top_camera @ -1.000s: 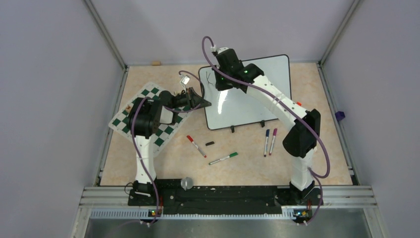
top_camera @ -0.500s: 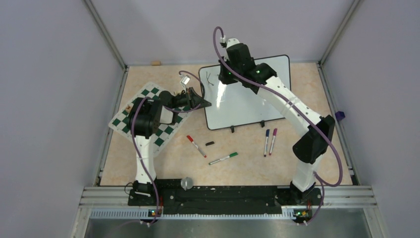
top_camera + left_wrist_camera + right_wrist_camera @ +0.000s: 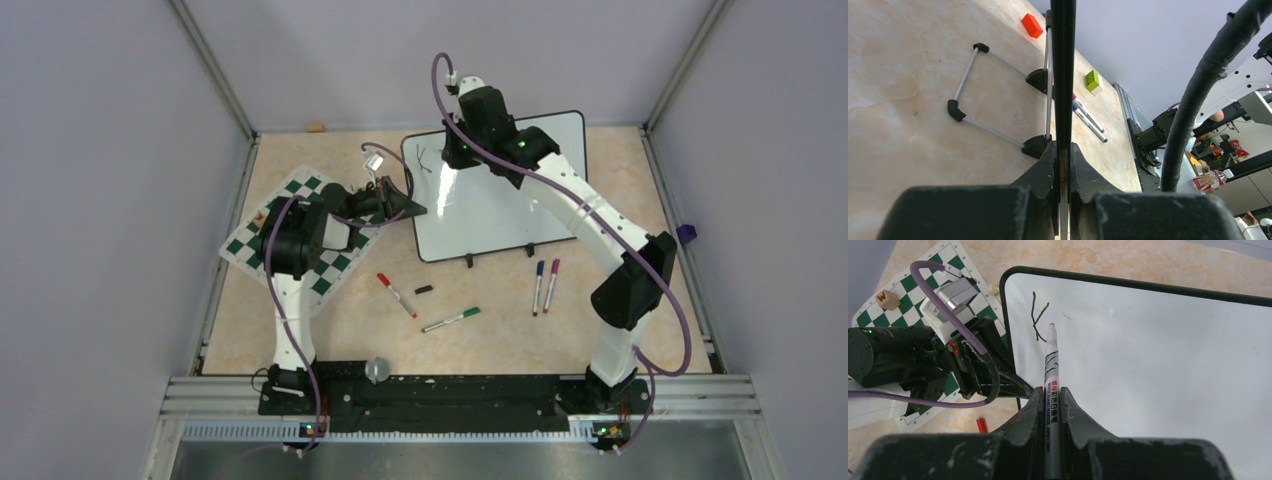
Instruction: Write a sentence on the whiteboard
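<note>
The whiteboard [image 3: 500, 190] lies at the far centre of the table, its long axis running roughly 9 to 3 o'clock in the top view, with its 2 black feet on the 6 o'clock edge. Of the sentence [image 3: 1037, 316] only 1 forked black mark shows, near the board's 10 o'clock corner; it cannot be read as a word.

The right arm rises from its base at 5 o'clock, bends at the table's right side and reaches across the board. The right gripper [image 3: 1050, 392] pinches a black marker [image 3: 1050, 375] whose tip points to 12 o'clock, just beside the mark. Whether the tip touches the board cannot be told.

The left arm folds over the chess mat [image 3: 300, 215] and stretches toward 3 o'clock. The left gripper [image 3: 1063, 150] is pressed onto the board's left edge, seen edge-on in its wrist view.

In the top view the right arm hides part of the board.
</note>
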Controlling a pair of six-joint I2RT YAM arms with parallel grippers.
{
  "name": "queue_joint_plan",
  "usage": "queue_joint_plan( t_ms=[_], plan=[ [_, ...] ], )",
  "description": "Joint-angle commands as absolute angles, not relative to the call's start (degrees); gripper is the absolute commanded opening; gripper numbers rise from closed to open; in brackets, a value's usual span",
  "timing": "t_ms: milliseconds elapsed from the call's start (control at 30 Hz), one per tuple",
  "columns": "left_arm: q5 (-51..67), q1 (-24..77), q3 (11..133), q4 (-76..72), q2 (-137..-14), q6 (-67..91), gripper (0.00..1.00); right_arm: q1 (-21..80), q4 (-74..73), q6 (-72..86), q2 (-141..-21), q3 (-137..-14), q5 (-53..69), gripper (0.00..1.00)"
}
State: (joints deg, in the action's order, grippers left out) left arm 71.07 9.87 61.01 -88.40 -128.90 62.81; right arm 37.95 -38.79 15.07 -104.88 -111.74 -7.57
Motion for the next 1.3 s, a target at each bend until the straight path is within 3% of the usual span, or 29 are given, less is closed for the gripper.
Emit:
queue_joint_plan(
  t_ms=[0,1267],
  plan=[
    [75.41,11.07,61.51,-92.79,-127.44,62.77,0.00,37.62,-37.12,14.94,-105.61,-114.33,-7.06,0.00],
    [75.76,11.05,59.79,-92.81,-126.67,61.88,0.00,37.62,-41.55,16.62,-112.22,-120.77,-13.18,0.00]
  ],
)
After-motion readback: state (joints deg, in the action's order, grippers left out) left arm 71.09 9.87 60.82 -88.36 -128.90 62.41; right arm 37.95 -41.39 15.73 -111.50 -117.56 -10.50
